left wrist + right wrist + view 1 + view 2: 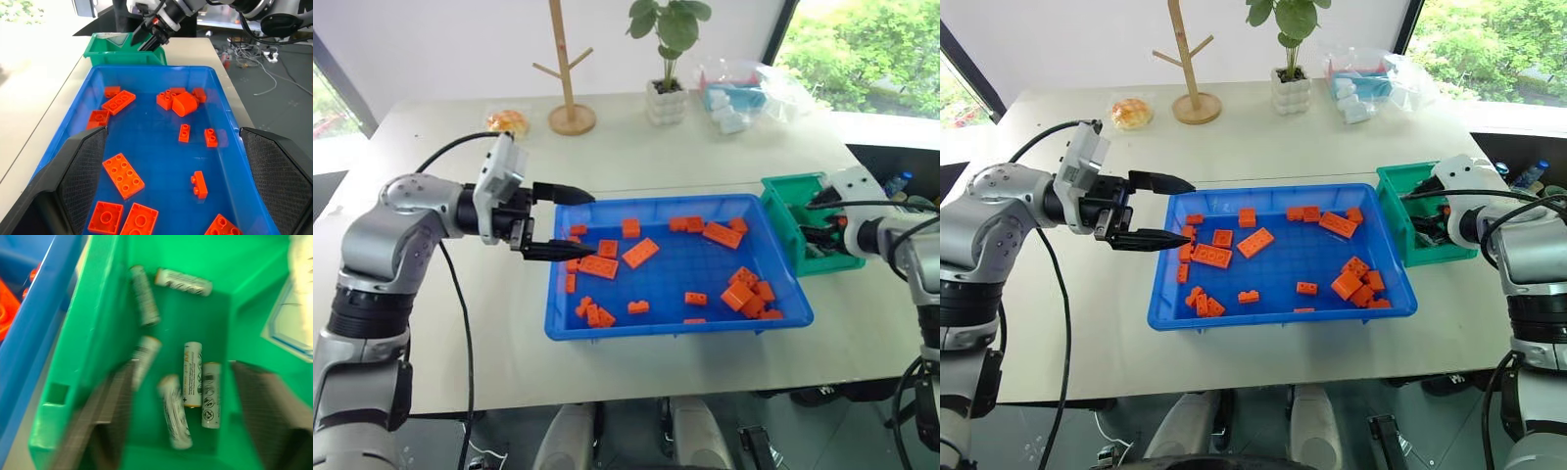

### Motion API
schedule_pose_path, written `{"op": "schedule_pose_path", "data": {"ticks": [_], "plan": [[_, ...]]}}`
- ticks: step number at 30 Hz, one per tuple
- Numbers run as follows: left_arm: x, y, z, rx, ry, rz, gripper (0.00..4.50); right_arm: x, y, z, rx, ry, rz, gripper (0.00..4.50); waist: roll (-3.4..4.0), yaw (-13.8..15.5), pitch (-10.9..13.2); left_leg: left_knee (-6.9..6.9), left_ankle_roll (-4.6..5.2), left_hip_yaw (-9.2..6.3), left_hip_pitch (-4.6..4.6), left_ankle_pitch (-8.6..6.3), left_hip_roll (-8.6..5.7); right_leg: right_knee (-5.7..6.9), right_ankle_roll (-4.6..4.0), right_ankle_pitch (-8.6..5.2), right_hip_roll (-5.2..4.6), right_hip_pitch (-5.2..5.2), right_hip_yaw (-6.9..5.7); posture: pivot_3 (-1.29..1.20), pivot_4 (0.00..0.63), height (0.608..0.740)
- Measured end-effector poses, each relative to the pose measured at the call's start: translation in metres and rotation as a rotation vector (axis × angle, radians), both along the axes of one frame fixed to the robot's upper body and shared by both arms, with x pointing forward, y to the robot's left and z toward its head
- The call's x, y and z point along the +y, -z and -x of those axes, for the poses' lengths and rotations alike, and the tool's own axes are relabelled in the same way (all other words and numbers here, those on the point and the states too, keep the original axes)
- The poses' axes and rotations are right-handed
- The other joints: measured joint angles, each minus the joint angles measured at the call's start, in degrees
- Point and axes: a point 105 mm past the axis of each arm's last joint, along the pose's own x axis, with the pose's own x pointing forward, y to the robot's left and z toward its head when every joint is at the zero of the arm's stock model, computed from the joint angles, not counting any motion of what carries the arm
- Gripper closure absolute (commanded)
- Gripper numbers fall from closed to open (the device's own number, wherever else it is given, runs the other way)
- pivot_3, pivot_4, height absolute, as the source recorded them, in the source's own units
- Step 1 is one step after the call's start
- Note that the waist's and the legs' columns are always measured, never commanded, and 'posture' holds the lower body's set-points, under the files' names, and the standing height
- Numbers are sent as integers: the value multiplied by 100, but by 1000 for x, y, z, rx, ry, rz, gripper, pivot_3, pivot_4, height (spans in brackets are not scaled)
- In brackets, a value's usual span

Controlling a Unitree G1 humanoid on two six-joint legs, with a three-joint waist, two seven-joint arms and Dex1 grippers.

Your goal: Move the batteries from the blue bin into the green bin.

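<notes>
Several slim silver batteries (192, 374) lie on the floor of the green bin (785, 223), which stands against the right end of the blue bin (685, 266). My right gripper (181, 366) reaches down into the green bin, open, its fingers on either side of the batteries and holding none. The left wrist view shows it dipping into the green bin (110, 54) from above. My left gripper (579, 225) hovers open over the blue bin's left rim, pointing to the right, with nothing between its fingers.
Many orange toy bricks (640, 252) lie scattered in the blue bin. At the back of the table stand a wooden branch stand (570, 110), a potted plant (668, 93), a clear bag of white and blue items (736, 98) and a wrapped bun (508, 121).
</notes>
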Motion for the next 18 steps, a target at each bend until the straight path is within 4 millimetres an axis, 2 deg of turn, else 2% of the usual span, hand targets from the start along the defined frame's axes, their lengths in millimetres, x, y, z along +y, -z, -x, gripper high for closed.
{"op": "schedule_pose_path", "data": {"ticks": [5,10,13,18], "plan": [[0,0,0,-1,1,-1,0,-1,-11,-1,-39,-46,31,415,2,13,1,1,0,2,-2,0,-1,-1,0,0,-2,0,0,0,150,693],[4,2,1,6,-8,-14,0,-3,-53,14,-136,-182,0,415,5,31,4,0,2,-2,-6,-1,-1,-5,2,-1,-1,1,-2,0,150,693],[12,8,2,22,-22,-33,0,-14,-63,46,-118,-289,3,415,2,60,3,-1,8,-7,-7,-5,-1,-9,4,-3,1,5,-9,0,150,693],[24,11,1,34,-48,-46,0,-34,-40,92,6,-379,-67,415,1,62,4,7,10,2,-4,-6,-1,-11,3,-3,-4,10,-6,0,150,693]]}}
